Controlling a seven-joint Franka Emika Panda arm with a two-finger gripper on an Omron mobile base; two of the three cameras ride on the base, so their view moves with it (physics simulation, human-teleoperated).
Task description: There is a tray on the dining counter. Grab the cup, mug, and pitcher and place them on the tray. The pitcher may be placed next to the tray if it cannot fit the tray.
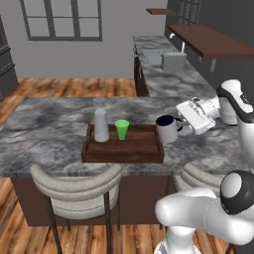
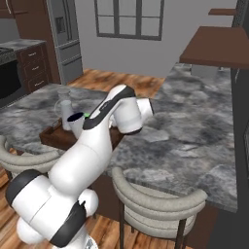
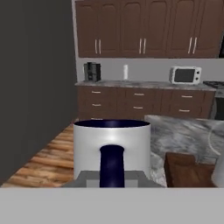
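The dark wooden tray lies on the grey marbled dining counter. On its back left part stand the tall pale pitcher and, right of it, the green cup. The white mug with its navy inside hangs well above the counter, nearer its near edge than the tray is. My gripper comes in from the right and is shut on the mug's handle. In the hand view the mug stands close ahead, navy handle facing me, with a tray corner to its right. The right base view shows the mug beside the pitcher.
Two pale upholstered stools are tucked under the counter's near edge. A second counter with a toaster and a wooden shelf runs along the right wall. Bare counter stretches left of the tray and right of the mug.
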